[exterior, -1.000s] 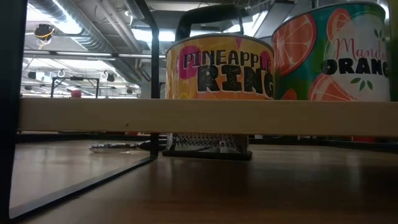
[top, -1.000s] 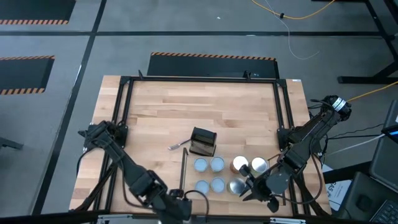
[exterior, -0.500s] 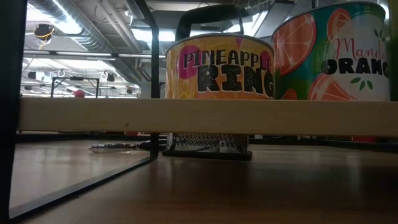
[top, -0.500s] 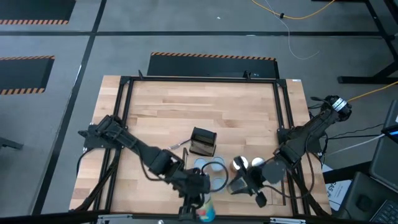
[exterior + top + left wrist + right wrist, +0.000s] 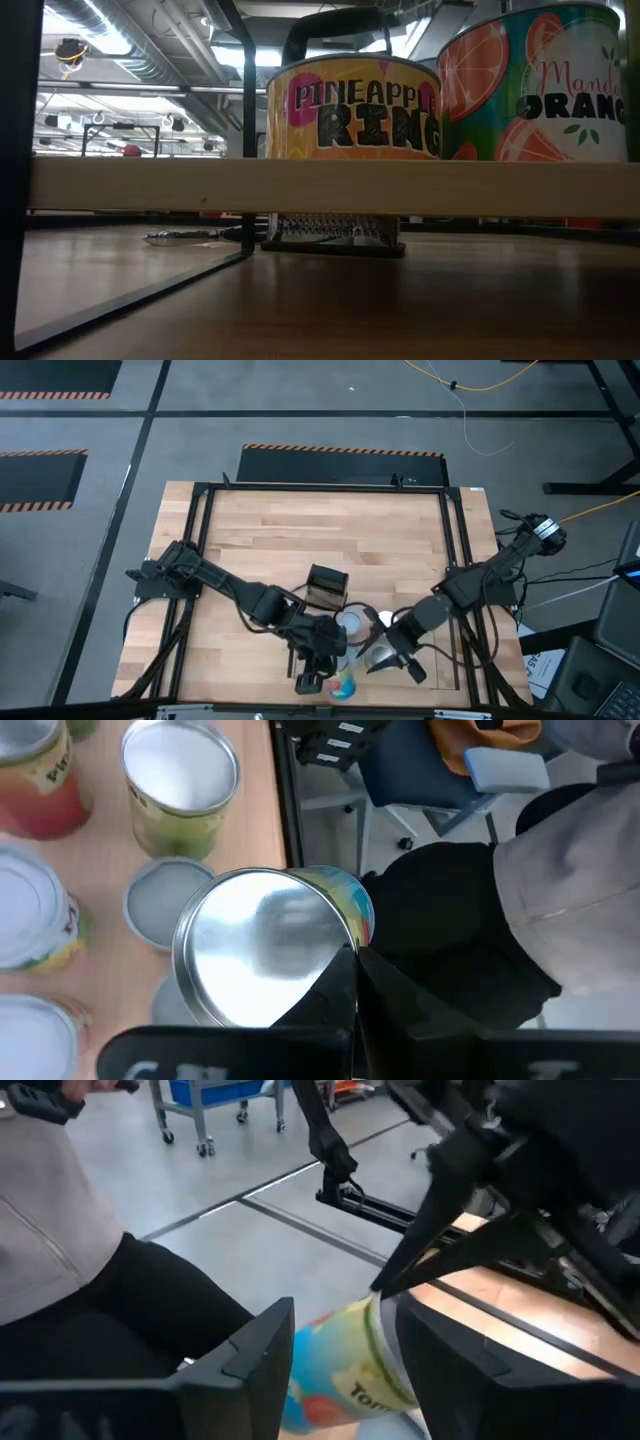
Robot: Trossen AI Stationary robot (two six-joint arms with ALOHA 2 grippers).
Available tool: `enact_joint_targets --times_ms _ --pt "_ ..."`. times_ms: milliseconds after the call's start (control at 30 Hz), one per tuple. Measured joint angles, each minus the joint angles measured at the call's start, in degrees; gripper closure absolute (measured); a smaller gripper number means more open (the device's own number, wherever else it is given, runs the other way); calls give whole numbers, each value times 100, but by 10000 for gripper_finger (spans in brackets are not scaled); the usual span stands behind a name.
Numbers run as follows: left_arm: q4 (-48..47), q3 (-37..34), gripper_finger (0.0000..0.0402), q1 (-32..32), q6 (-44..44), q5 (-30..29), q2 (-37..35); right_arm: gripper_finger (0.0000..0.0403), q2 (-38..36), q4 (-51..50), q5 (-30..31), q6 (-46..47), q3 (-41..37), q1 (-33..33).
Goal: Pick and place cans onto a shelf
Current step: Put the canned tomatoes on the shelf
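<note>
1. A dark left robot arm reaches from the left side of the light-wood bench (image 5: 260, 530) toward its near edge, where its left claw (image 5: 312, 682) sits just beside a tipped can.
2. That left claw (image 5: 352, 982) is pressed shut, its two dark fingers meeting in a point against the rim of a tilted tin with a mirror-bright silver top and a multicoloured label (image 5: 270, 960); the frames do not settle whether it is gripped.
3. In the overhead view the same tilted tin (image 5: 343, 686) lies at the bench's near edge, between the two claws.
4. Upright tins with pale-blue and silver tops (image 5: 180, 770) stand clustered on the low light-wood shelf with a thin black frame (image 5: 270, 840), next to the tilted one.
5. A small black box (image 5: 326, 586) rests on the bench just behind the cluster of tins.
6. At bench height, a yellow pineapple-ring tin (image 5: 352, 108) and a green mandarin-orange tin (image 5: 535, 85) stand side by side on the shelf's pale plank (image 5: 330, 187), with a black-framed metal grater (image 5: 335, 232) beyond them.
7. The dark right arm bends in from the bench's right side; its right claw (image 5: 385, 657) is near the tilted tin.
8. The right claw (image 5: 345, 1355) stands part open, its fingers either side of the blue-and-yellow tin (image 5: 345, 1360) without clamping it.
9. A person in a grey top and black trousers (image 5: 90, 1280) sits just past the bench's near edge.
</note>
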Motion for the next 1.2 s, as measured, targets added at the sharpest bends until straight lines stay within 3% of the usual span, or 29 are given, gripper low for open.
enact_joint_targets --times_ms 433,667,1200 --pt "114 0 401 87 1264 -248 0 221 444 415 -1174 158 0 -598" --pt "131 0 401 87 1514 -368 0 225 663 513 -1195 309 0 -710" --pt "120 0 401 26 1505 -414 0 294 669 484 -1450 338 0 -726"
